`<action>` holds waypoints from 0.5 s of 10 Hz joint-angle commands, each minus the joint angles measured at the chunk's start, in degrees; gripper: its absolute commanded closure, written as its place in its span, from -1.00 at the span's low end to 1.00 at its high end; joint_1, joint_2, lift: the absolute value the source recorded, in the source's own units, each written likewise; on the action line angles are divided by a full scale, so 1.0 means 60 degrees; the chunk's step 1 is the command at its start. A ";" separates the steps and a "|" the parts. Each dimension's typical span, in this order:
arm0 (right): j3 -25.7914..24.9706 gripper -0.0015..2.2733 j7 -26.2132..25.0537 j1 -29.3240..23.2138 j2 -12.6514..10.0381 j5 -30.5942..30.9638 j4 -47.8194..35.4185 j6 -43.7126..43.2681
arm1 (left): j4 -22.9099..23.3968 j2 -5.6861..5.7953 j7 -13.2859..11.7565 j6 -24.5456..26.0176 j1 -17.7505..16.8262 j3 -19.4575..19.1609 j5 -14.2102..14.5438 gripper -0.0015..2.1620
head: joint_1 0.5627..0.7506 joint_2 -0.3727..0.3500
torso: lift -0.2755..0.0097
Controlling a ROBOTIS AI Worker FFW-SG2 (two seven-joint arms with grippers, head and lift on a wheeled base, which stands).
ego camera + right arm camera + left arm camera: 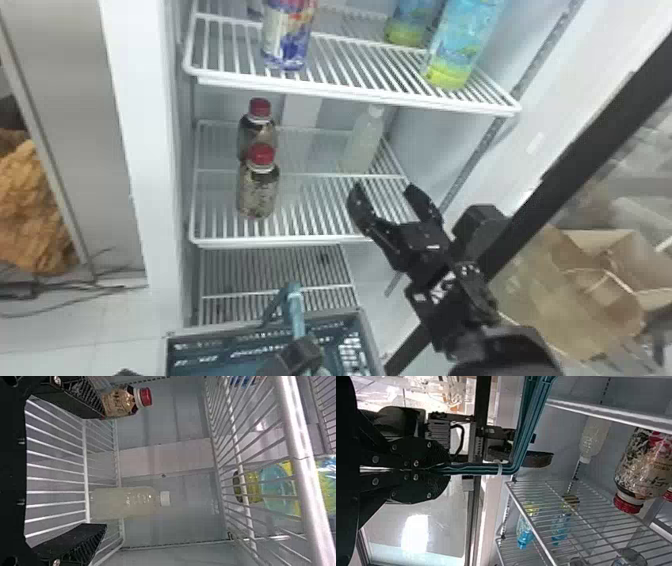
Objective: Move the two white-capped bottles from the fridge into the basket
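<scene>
My right fingers point(384, 187) gape empty before the white-capped bottle point(365, 142) on the fridge shelf point(285, 244), my left fingers point(449, 470) closed round the basket point(371, 340)'s handle point(526, 427), so I judge this the pickup: go deeper, straddle, then grip.

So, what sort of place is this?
Likely a workshop or lab room with an upright fridge standing open: white wire shelves hold red-capped bottles, loose black cables lie on a pale tiled floor, and a brown cardboard box sits beyond.
</scene>
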State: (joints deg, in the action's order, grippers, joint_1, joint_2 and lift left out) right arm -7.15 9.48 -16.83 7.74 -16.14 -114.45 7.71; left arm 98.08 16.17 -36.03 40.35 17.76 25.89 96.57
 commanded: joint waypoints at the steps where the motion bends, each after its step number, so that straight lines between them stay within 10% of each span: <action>1: 0.0086 -0.95 0.0002 0.0462 0.0000 0.0081 0.0525 -0.0254 | 0.0000 0.0000 -0.0001 0.0001 -0.0008 0.0009 0.0015 0.03 | 0.41 -0.94 | -0.89; 5: 0.0296 -0.95 0.0002 0.1774 0.0131 0.0366 0.2072 -0.0769 | 0.0000 0.0000 -0.0001 0.0024 -0.0031 0.0009 0.0035 0.03 | 0.41 -0.94 | -0.89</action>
State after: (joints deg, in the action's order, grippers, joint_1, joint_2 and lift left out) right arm -5.39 9.49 -7.38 8.46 -14.32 -103.36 3.38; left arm 98.08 16.17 -36.03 40.56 17.69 25.91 96.73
